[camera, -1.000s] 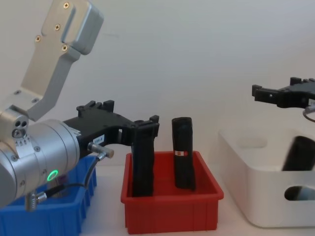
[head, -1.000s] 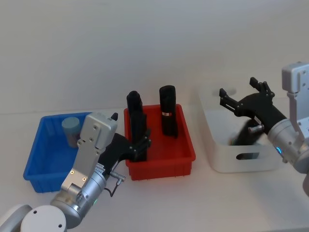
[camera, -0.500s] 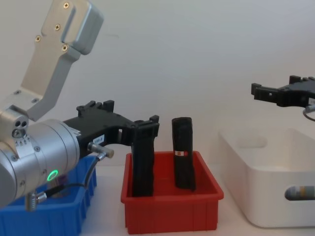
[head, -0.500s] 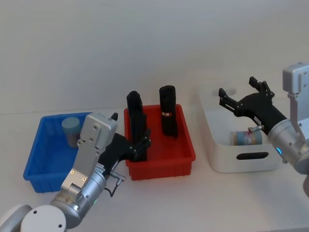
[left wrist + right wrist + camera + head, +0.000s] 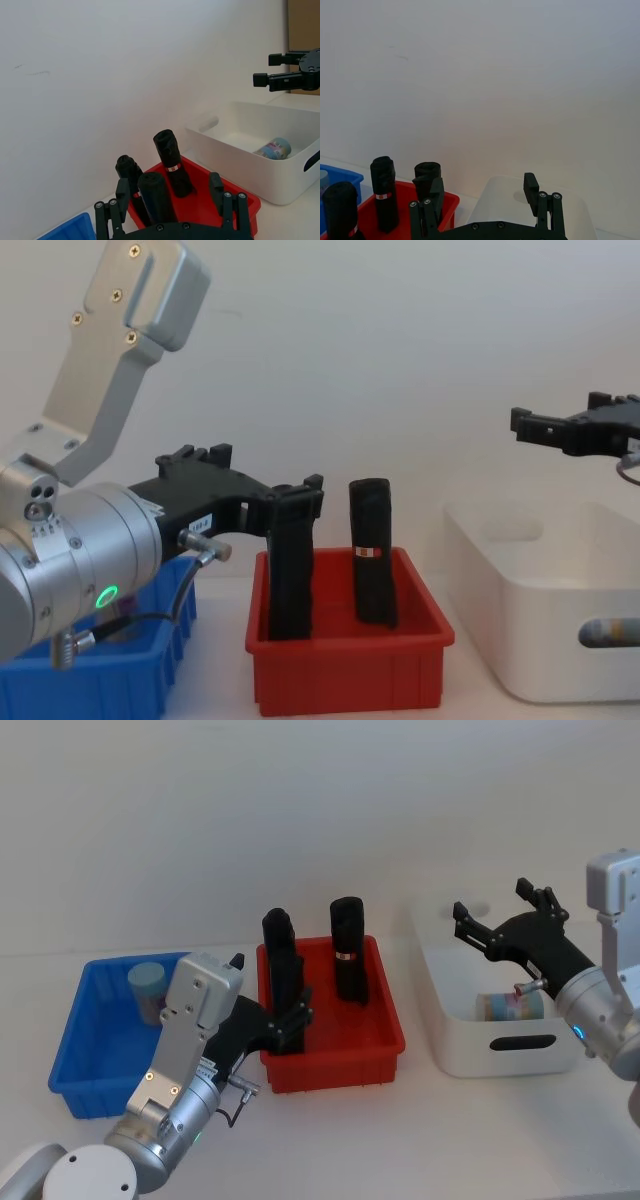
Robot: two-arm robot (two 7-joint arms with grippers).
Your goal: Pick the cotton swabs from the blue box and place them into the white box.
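Three tall black upright objects [image 5: 348, 962] in the red bin [image 5: 385, 1020] stand between the blue box [image 5: 75, 1040] and the white box [image 5: 445, 1020], whose tops lie open from above.

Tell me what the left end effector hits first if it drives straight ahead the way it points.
Probably the nearest black roll standing in the red bin; it sits between the open fingers of the left end effector, though depth is hard to judge.

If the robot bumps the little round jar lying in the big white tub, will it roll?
Probably. The small clear cotton swab jar lies on its side in the white plastic tub, so its round body would likely roll until a wall stops it. It looks light, holding only thin sticks.
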